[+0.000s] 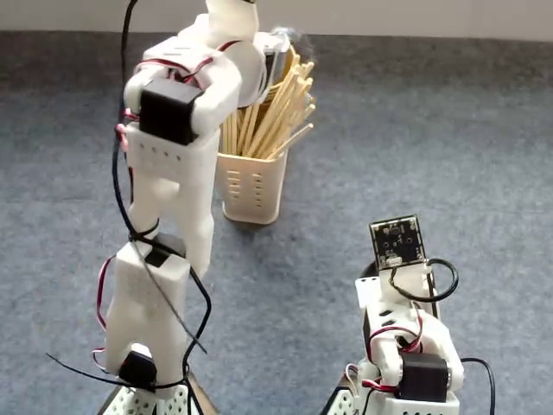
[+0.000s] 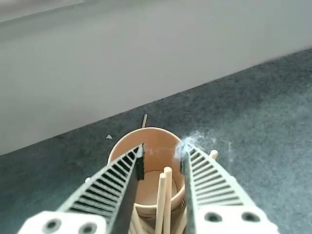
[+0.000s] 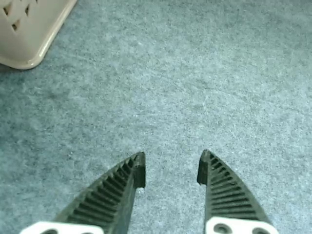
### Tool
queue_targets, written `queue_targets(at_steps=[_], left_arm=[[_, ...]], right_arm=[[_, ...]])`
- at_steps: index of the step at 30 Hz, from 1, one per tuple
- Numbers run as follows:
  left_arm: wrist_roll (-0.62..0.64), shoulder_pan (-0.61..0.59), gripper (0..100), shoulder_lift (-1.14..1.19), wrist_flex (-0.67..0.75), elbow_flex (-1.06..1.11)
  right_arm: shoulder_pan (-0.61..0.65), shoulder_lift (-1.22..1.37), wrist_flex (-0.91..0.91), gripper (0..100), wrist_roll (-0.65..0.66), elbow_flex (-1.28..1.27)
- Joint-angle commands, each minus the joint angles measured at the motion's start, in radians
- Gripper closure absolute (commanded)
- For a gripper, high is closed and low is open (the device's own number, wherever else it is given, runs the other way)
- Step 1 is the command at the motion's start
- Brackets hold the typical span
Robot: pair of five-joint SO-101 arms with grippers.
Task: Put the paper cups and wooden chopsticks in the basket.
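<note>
A tan paper cup (image 2: 151, 168) stands mouth-up among the wooden chopsticks (image 1: 276, 112) in the beige slotted basket (image 1: 252, 188). A few chopsticks (image 2: 163, 195) poke up in front of the cup. My left gripper (image 2: 162, 156) hangs open just above the cup's mouth, fingertips over its rim, with nothing pinched between them. In the high view this gripper (image 1: 278, 52) sits over the basket's far side at the end of the outstretched arm. My right gripper (image 3: 170, 168) is open low over bare carpet, a little way from the basket's corner (image 3: 29, 29).
Grey carpet (image 1: 432, 130) covers the whole floor to the right of the basket. A pale wall (image 2: 146, 58) runs behind the basket. A wisp of white fluff (image 2: 187, 141) clings to one left fingertip. The right arm's base (image 1: 402, 363) sits folded at the near edge.
</note>
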State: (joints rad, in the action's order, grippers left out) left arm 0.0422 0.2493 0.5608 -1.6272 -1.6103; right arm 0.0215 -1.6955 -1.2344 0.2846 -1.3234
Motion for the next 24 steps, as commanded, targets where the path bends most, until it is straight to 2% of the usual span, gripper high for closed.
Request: queue_targets(at_steps=[1, 4, 11, 14, 18, 24], left_arm=[[0.002, -0.027, 85, -0.096, -0.063, -0.053], [0.003, -0.101, 85, -0.12, -0.158, -0.044], [0.002, -0.444, 88, -0.124, -0.153, 0.308], [0.002, -0.529, 88, -0.12, -0.107, 0.475], [0.002, -0.564, 88, -0.113, 0.15, 0.746], [0.002, -0.529, 88, 0.028, 0.732, 1.021]], right_arm=[[0.008, -0.004, -0.001, 81.1, 0.012, 0.004], [0.007, -0.004, -0.001, 81.1, 0.012, 0.004], [0.004, -0.004, -0.001, 81.1, 0.012, 0.004], [0.004, -0.004, 0.002, 81.1, 0.012, 0.004], [0.004, -0.004, 0.005, 81.1, 0.012, 0.004], [0.004, -0.004, 0.005, 81.1, 0.011, 0.004]])
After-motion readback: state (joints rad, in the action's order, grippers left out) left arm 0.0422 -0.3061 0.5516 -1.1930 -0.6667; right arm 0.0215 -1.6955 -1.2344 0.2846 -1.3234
